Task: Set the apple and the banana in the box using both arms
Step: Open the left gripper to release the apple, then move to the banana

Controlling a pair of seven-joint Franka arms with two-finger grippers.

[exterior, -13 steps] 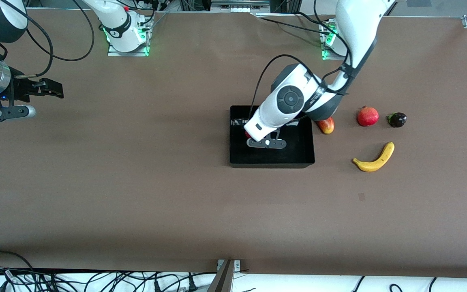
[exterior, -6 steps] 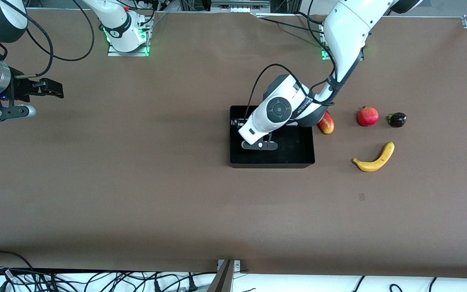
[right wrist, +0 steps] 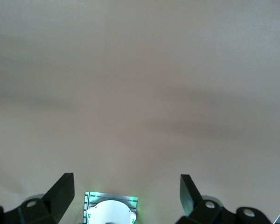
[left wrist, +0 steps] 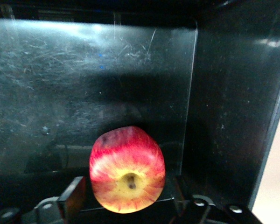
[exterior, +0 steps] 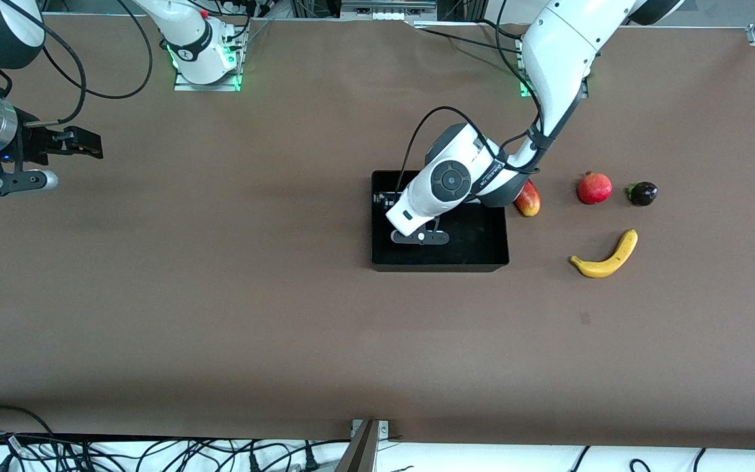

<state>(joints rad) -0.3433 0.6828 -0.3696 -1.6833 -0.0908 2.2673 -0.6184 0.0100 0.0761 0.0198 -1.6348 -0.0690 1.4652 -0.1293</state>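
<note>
The apple (left wrist: 127, 170), red with a yellow dimpled end, rests on the floor of the black box (exterior: 440, 265), near a corner of it. The left arm hides it in the front view. My left gripper (exterior: 407, 226) is down inside the box, and in the left wrist view the gripper (left wrist: 128, 200) has its fingers (left wrist: 73, 193) open on either side of the apple with small gaps. The banana (exterior: 605, 255) lies on the table toward the left arm's end, apart from the box. My right gripper (exterior: 86, 144) waits open and empty at the right arm's end, also seen in its wrist view (right wrist: 127, 191).
A red-yellow mango (exterior: 529, 200) lies just outside the box wall, partly under the left arm. A red pomegranate (exterior: 594, 188) and a small dark fruit (exterior: 643, 193) lie farther toward the left arm's end, farther from the front camera than the banana.
The left arm has lowered and shifted a little toward the right arm's end inside the box; the red apple edge seen earlier beside its wrist is now hidden. The right arm has not moved.
</note>
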